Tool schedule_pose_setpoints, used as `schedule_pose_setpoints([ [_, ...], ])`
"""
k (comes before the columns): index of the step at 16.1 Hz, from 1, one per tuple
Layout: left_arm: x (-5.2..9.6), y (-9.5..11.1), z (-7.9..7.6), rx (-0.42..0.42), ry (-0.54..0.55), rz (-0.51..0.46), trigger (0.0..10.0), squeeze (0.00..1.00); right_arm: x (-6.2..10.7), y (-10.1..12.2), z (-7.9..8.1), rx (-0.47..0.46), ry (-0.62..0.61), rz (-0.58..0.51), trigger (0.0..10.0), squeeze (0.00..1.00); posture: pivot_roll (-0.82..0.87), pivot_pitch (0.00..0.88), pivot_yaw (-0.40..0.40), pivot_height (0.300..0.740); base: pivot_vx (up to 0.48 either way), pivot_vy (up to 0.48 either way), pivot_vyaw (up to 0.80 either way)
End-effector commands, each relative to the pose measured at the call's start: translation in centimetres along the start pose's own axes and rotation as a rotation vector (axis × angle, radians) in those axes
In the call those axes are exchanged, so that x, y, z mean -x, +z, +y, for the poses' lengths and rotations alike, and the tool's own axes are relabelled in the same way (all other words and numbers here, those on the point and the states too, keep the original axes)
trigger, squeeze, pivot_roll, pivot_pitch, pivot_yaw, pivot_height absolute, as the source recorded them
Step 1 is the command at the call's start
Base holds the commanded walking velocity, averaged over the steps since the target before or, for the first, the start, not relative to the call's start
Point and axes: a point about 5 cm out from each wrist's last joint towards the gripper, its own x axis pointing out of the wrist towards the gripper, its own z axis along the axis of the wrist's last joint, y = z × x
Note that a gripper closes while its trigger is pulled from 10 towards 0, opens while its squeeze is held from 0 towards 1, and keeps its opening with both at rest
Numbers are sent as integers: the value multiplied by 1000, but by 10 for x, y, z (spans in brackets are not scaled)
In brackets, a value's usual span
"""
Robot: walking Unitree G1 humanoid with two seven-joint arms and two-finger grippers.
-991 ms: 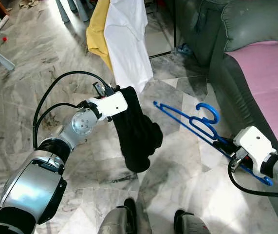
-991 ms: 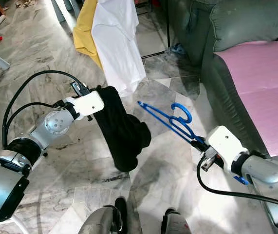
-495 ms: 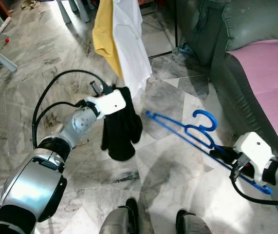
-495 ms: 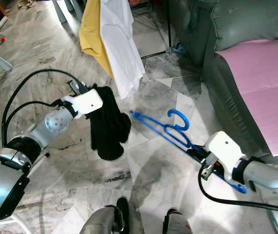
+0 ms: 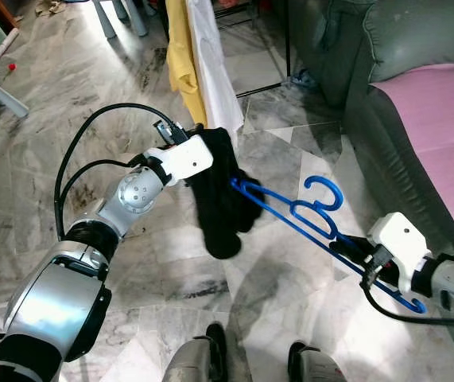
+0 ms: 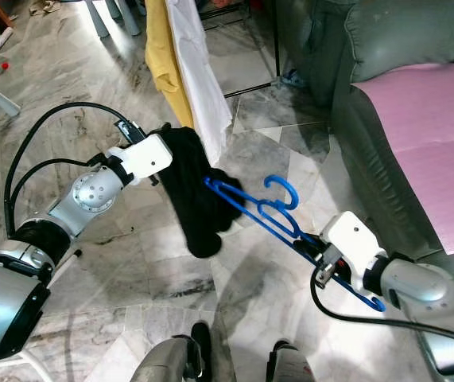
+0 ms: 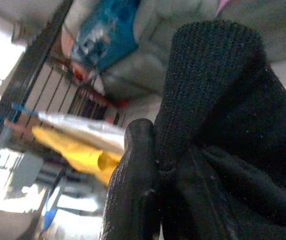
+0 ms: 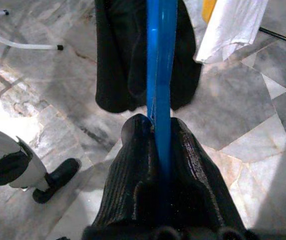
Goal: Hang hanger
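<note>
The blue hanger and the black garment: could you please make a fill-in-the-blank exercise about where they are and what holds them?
1. The right gripper is shut on the ____ hanger.
2. The left gripper holds up a ____ garment.
3. The hanger's far end touches the ____.
4. The sofa has a ____ cover.

Missing words: blue; black; garment; pink
</note>
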Motion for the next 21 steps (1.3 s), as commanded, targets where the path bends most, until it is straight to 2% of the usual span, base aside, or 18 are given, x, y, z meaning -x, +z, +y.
schedule_pose_setpoints([
  [1, 2, 5, 5, 22, 15, -59, 10000, 0, -3, 0, 3, 8, 10, -8, 10000, 0, -144, 242, 195, 740, 0, 0, 0],
  [5, 4, 10, 8, 28, 15, -112, 10000, 0, -5, 0, -3, 25, -24, -13, 10000, 0, -142, 238, 192, 740, 0, 0, 0],
  [10, 1, 39, 11, 69, 6, -300, 10000, 0, -28, -5, -7, 25, -82, -17, 10000, 0, -128, 223, 174, 740, 0, 0, 0],
  [13, 5, 60, 19, 122, 45, -430, 10000, 0, -43, -17, -6, -28, -89, 8, 10000, 0, -115, 218, 151, 740, 0, 0, 0],
  [14, 5, 63, 21, 137, 51, -447, 10000, 0, -46, -18, -6, -43, -94, 5, 10000, 0, -115, 218, 151, 740, 0, 0, 0],
  [17, 8, 88, 38, 153, 120, -541, 10000, 0, -60, -25, -13, -269, -199, -35, 10000, 0, -109, 222, 133, 740, 0, 0, 0],
  [18, 9, 88, 49, 174, 170, -538, 10000, 0, -62, -29, -14, -341, -232, -49, 10000, 0, -108, 224, 129, 740, 0, 0, 0],
  [19, 9, 87, 53, 184, 190, -532, 10000, 0, -63, -31, -15, -371, -253, -50, 10000, 0, -108, 224, 128, 740, 0, 0, 0],
  [21, 14, 81, 61, 227, 219, -501, 10000, 0, -56, -45, -31, -495, -408, -57, 10000, 0, -104, 233, 121, 740, 0, 0, 0],
])
